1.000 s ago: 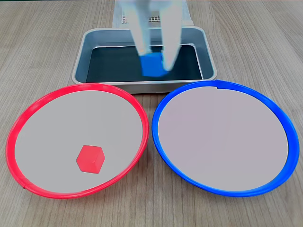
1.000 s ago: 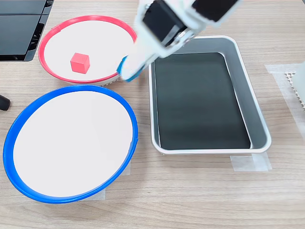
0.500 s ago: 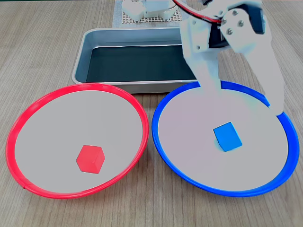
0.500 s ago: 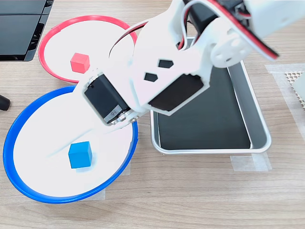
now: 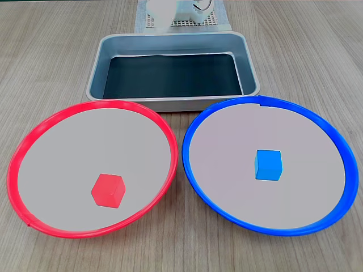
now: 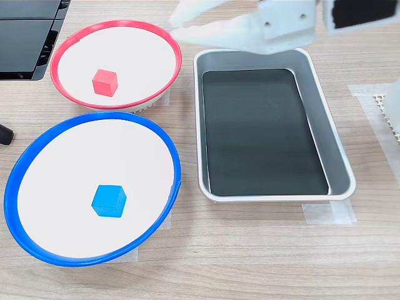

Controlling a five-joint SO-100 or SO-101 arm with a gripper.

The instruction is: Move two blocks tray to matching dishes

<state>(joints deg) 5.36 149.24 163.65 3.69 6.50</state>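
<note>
Above tray (image 6: 335,169), blurred claw (image 6: 180,19)

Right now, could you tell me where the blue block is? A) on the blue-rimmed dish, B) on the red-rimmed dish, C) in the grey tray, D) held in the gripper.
A: the blue block lies on the pale centre of the blue-rimmed dish, while the tray holds no block and the closed gripper holds nothing.

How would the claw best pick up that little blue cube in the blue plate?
Probably from straight above, pinching two opposite flat sides of the blue cube. It sits flat on the blue-rimmed plate, well clear of the rim, with room on either side for the open claw.
</note>
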